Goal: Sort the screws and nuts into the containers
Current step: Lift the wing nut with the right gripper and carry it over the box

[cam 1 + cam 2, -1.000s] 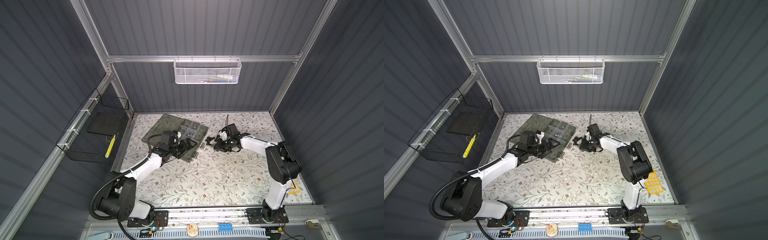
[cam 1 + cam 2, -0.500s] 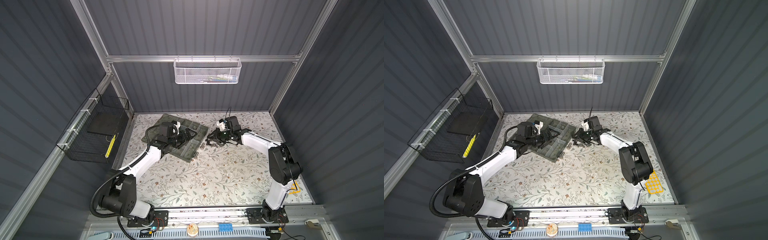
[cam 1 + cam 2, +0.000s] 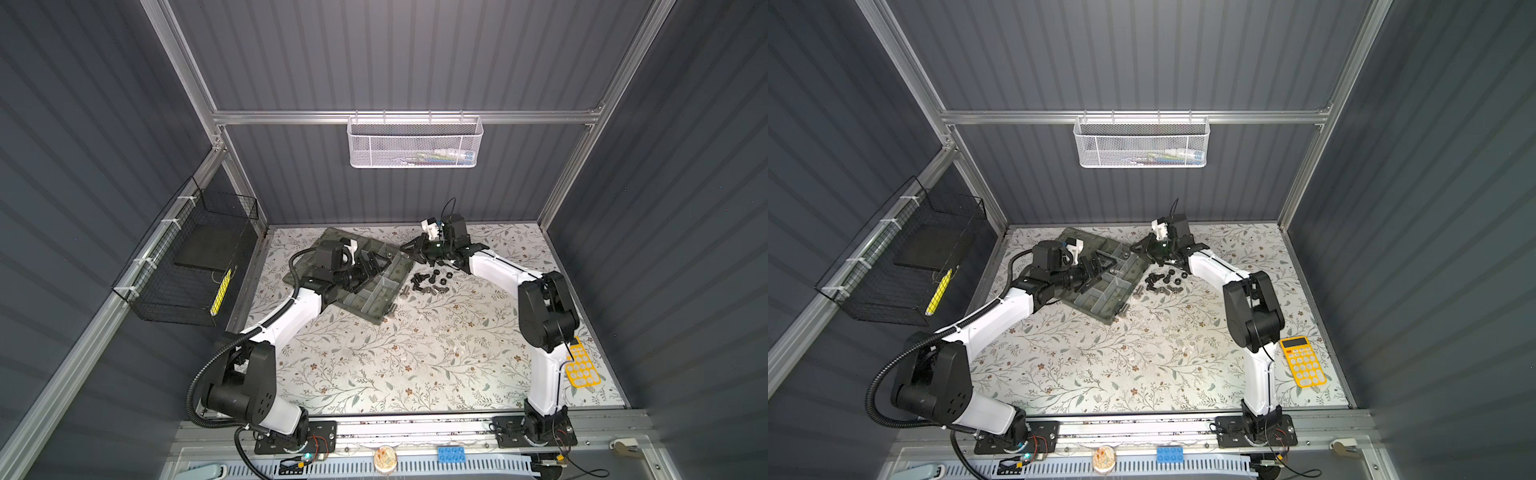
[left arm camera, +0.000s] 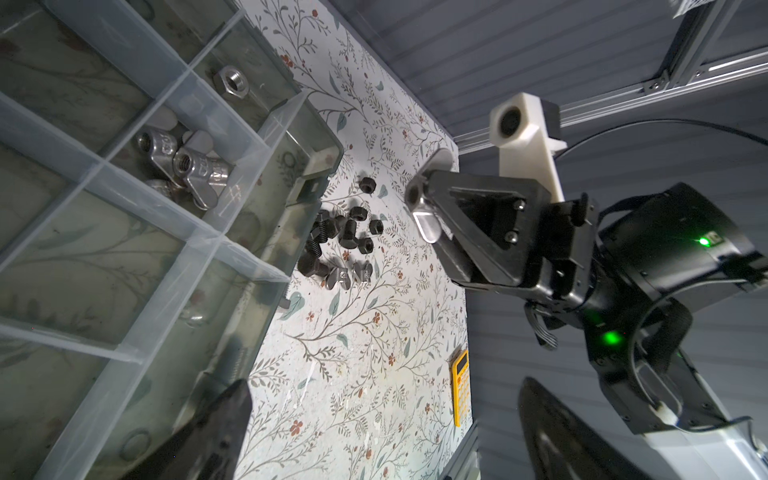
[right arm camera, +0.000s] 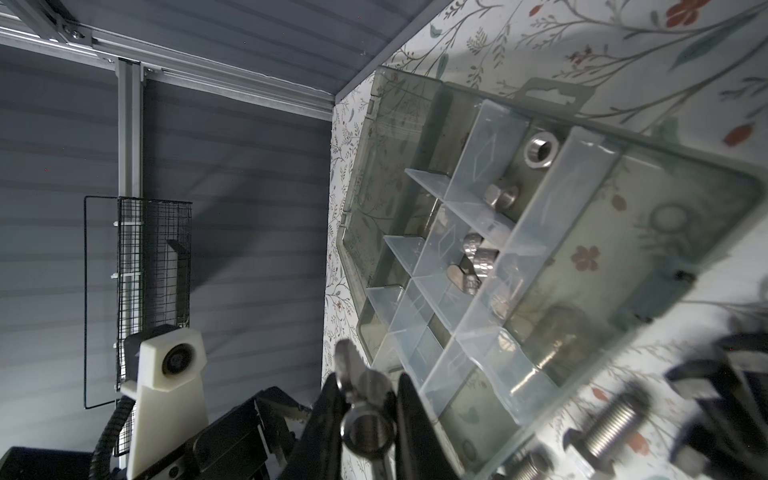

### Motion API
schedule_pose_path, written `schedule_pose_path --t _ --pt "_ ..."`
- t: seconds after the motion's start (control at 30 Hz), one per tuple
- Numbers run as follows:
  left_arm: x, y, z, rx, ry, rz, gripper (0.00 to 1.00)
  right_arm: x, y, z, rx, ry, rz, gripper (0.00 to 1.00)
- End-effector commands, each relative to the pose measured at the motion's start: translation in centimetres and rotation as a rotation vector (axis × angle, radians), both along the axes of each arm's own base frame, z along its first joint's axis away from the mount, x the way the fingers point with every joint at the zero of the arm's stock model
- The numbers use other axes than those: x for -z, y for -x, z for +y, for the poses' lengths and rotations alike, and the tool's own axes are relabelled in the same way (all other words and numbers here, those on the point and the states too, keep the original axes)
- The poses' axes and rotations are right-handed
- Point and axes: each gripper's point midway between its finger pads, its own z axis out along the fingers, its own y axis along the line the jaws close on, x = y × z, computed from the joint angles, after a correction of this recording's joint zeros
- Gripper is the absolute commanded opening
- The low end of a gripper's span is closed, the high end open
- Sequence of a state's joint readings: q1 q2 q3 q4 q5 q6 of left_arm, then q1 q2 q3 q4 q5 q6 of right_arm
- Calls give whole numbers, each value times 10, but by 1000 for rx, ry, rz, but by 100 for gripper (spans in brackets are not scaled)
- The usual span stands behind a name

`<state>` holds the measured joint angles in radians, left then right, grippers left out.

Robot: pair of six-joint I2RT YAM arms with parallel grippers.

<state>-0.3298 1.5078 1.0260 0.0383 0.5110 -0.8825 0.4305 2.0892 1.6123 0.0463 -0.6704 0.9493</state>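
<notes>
Floral tabletop point(image 3: 415, 365) carries the grey-green organizer box point(image 3: 376, 311), which lies beneath the left fingers point(image 4: 220, 428) (spread wide apart). Loose black screws and nuts point(image 3: 430, 282) lie outside the box, near the right fingers point(image 5: 409, 419), which are pinching a silver winged nut point(image 5: 365, 419) held clear of the tabletop.

Raised lettering is showing on the silver wing nuts point(image 4: 187, 166) lying in one compartment of the organizer box point(image 4: 320, 137), but it is coming through too soft to read; one mark is perhaps beginning with a "C". Similar embossed characters are showing on the wing nuts point(image 4: 348, 275) on the floral mat point(image 4: 353, 353), equally illegible. The yellow calculator point(image 3: 1302, 361) is showing keys too small to read.
</notes>
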Motion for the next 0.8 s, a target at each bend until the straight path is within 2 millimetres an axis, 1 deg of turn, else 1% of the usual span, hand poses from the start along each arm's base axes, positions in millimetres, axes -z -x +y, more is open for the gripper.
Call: schedule_pose_path --t 0.0,0.1,0.3,0.57,0.77 --pt "5 -5 4 -9 35 17 100 -11 -9 21 -22 -53 -7 9" --pt "9 -7 9 -22 52 27 100 -5 -17 34 -25 -68 9 9" --pt "19 -6 18 -39 68 49 100 20 -23 57 -36 -76 62 11" --pt "28 -2 26 -48 74 64 100 59 -25 71 -37 -47 129 11" --pt "30 -1 29 -48 77 68 100 82 -23 76 -36 -24 164 12"
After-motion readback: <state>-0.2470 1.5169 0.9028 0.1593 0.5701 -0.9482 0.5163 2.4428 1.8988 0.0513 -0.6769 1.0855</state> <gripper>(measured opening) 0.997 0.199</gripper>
